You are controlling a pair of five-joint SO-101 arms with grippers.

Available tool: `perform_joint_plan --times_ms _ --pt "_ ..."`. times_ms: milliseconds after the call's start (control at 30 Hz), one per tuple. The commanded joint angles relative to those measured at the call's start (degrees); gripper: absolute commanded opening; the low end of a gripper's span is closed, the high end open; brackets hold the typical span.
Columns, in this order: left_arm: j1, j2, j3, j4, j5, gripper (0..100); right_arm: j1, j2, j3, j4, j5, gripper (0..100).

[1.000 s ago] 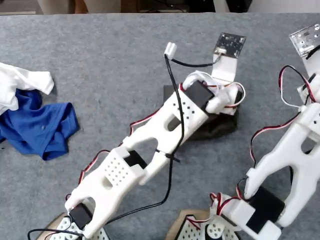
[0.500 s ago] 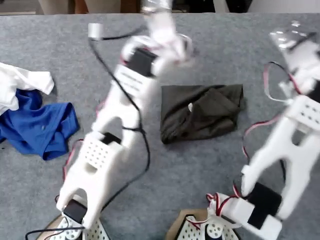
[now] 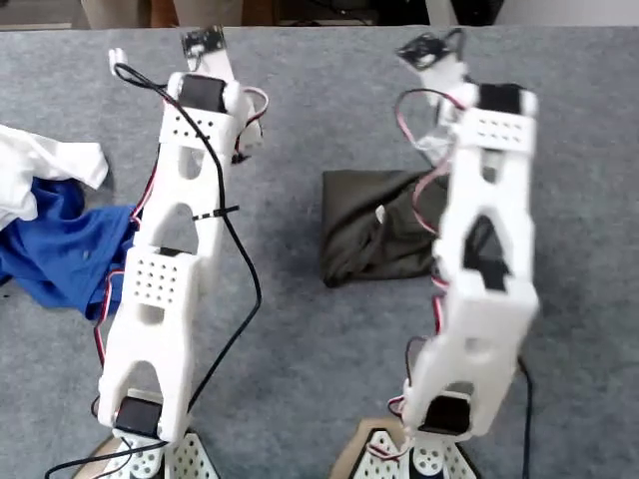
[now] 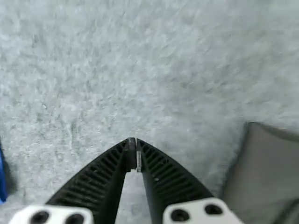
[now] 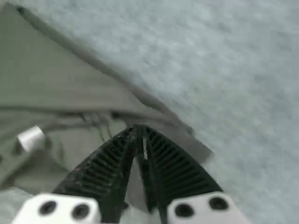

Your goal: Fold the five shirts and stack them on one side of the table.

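Left gripper: the left gripper (image 4: 132, 151) has its black ribbed jaws clenched tip to tip with nothing between them. It hangs over bare grey felt table cover (image 4: 140, 60), with a dark cloth edge just off to one side.
Right gripper: the right gripper (image 5: 139, 135) is also closed tight. It sits right over the far border of the dark olive folded shirt (image 5: 56, 93), and I can make out no fabric pinched in it.
Dark olive shirt: it lies mid-table (image 3: 384, 235) as a rough rectangle, lumpy rather than crisp. A small white label (image 3: 379, 213) shows on top, and the right arm (image 3: 484, 230) crosses above its right part.
Unfolded pile: the crumpled blue shirt (image 3: 70, 254) lies at the table's left edge. The white shirt (image 3: 40, 165) lies partly over it, beside the left arm (image 3: 180, 200).
Progress: early, by my read, with one shirt roughly folded and two in a heap.
Risk, snagging: if those shut tips drop onto the olive border, they could drag the top layer and undo the fold.
Risk, missed grab: jaws this tight must open before any pinch, or they will just push cloth along the felt.
Risk, double pick: white overlaps blue, so a careless grab there may lift both shirts.
Risk, stack drift: the loose, lumpy fold makes a poor base, and a shirt laid on it may slide off.
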Motion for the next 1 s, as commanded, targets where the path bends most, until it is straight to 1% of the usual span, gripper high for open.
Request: perform_joint_plan --times_ms 0,67,100,133,200,267,433,600,733,967 --pt "-1.5 5.7 -1.8 -4.7 -3.3 2 -4.0 11.8 -24.0 9.8 -2.0 0.5" --pt "-3.3 11.1 -2.6 -8.8 -3.7 2 -5.5 18.2 -33.7 14.6 -2.0 0.5" --pt "-3.8 12.9 -3.8 -9.3 -3.7 2 -6.0 21.2 -37.9 16.8 -2.0 0.5" --pt "-4.2 13.1 -6.4 -8.3 -3.7 2 -6.5 23.9 -41.6 18.8 -2.0 0.5" --pt "-4.4 13.6 -11.9 -5.5 -3.7 2 -6.2 27.3 -44.8 19.3 -3.0 0.5" --pt "-4.2 15.3 -14.2 -4.7 -3.8 2 -6.1 27.8 -43.5 19.3 -3.2 0.5" --pt "-4.4 19.3 -20.3 -3.9 -4.0 2 -6.1 25.5 -34.1 19.3 -3.0 0.5" --pt "-4.3 19.5 -20.2 -3.6 -4.0 2 -5.2 20.4 -26.4 19.2 -2.7 0.5" --pt "-4.2 19.5 -20.2 -3.9 -4.0 2 -3.3 17.4 -21.9 19.2 -1.0 0.5" --pt "-4.0 19.5 -20.2 -4.5 -4.1 2 -0.2 11.1 -20.2 19.2 -0.9 0.5"
